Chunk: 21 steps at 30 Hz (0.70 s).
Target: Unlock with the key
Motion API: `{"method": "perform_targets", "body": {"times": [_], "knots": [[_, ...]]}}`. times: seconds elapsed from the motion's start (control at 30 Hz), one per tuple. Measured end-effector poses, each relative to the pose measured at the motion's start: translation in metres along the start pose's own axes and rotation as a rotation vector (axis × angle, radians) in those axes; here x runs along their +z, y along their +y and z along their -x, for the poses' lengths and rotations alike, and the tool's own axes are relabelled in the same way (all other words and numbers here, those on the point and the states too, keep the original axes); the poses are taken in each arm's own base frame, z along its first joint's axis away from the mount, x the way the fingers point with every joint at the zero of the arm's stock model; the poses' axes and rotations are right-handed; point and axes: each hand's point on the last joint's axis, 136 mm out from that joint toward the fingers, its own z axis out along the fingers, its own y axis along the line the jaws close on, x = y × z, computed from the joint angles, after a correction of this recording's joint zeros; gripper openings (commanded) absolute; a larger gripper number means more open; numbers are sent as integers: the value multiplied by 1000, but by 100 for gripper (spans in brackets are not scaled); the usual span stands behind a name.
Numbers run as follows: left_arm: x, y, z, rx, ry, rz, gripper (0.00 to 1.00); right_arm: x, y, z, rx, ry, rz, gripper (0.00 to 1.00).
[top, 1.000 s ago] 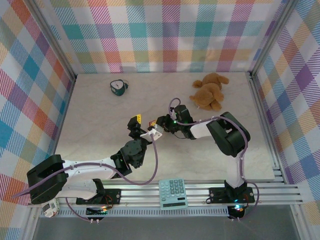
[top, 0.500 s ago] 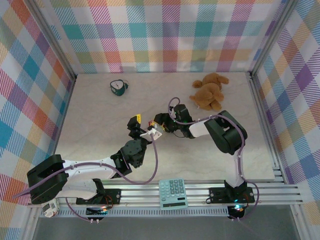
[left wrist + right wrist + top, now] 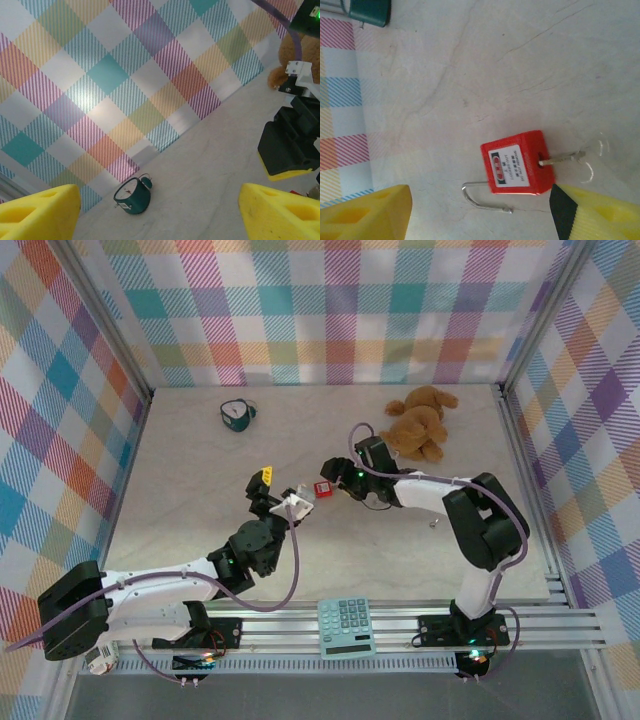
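Observation:
The red square padlock [image 3: 517,162] lies flat on the table with its label up. Its silver shackle [image 3: 485,201] is swung out, one end free. The slim metal key [image 3: 561,160] sticks out of the keyhole, with a clear ring on its far end. My right gripper [image 3: 480,220] is open just beside the padlock, its yellow fingertips [image 3: 365,214] touching nothing. From above, the padlock [image 3: 322,488] sits between my right gripper [image 3: 334,482] and my left gripper [image 3: 270,490]. In the left wrist view my left gripper [image 3: 160,212] is open and empty.
A green alarm clock [image 3: 236,415] lies near the back wall on the left. A brown teddy bear [image 3: 418,423] sits at the back right. A teal calculator [image 3: 346,628] rests on the front rail. Plaid walls close in three sides.
Both grippers were together at the padlock. The right has since drawn back to the right, the left has barely moved, and the padlock now lies loose on the table.

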Motion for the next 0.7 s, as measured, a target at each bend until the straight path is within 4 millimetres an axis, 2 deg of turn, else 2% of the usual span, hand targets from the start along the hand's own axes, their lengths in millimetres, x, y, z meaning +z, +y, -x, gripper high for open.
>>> {"method": "perform_targets", "body": {"times": [0.27, 0.37, 0.43, 0.5, 0.6, 0.7], "knots": [[-4, -6, -6, -17, 4, -30, 80, -9, -24, -13, -40, 46, -103, 71], [-6, -3, -4, -66, -3, -29, 80, -14, -30, -18, -107, 69, -157, 65], [-7, -1, -4, -99, -4, -23, 80, -15, -27, -21, -175, 86, -197, 61], [-9, 2, -9, -130, 3, -9, 80, -10, -16, -25, -265, 106, -226, 58], [-12, 5, -20, -164, 24, 16, 80, 9, 3, -33, -416, 128, -256, 55], [-14, 7, -26, -193, 42, 28, 79, 25, 6, -45, -492, 161, -297, 51]]}}
